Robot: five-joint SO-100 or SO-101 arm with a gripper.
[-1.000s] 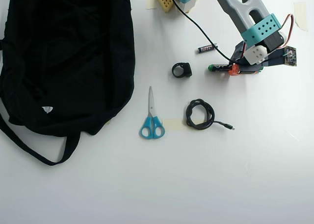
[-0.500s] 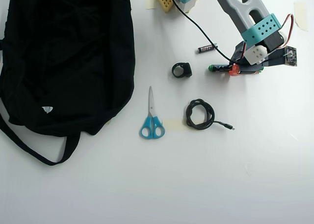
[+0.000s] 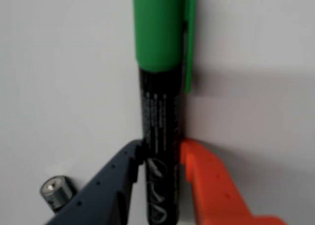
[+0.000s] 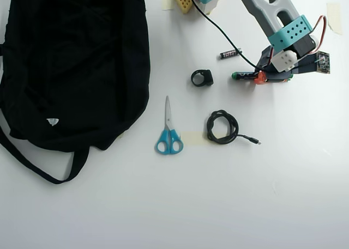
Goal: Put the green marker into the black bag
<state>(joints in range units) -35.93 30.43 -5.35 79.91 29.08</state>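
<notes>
In the wrist view the gripper (image 3: pixel 160 158) pinched the dark barrel of the one green marker (image 3: pixel 160 87), its white print unreadable, with one battery (image 4: pixel 230 53) beside it on the table, and one black bag (image 4: pixel 71 64) lay far left overhead.

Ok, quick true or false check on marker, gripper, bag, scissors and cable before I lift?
1. The gripper has its fingers on either side of the green-capped marker's dark barrel. True.
2. The marker is already inside the large black fabric bag. False: it lies on the white table, far from the bag.
3. The blue-handled scissors lie between bag and coiled black cable. True.
4. The small battery is in the gripper. False: it lies free.
</notes>
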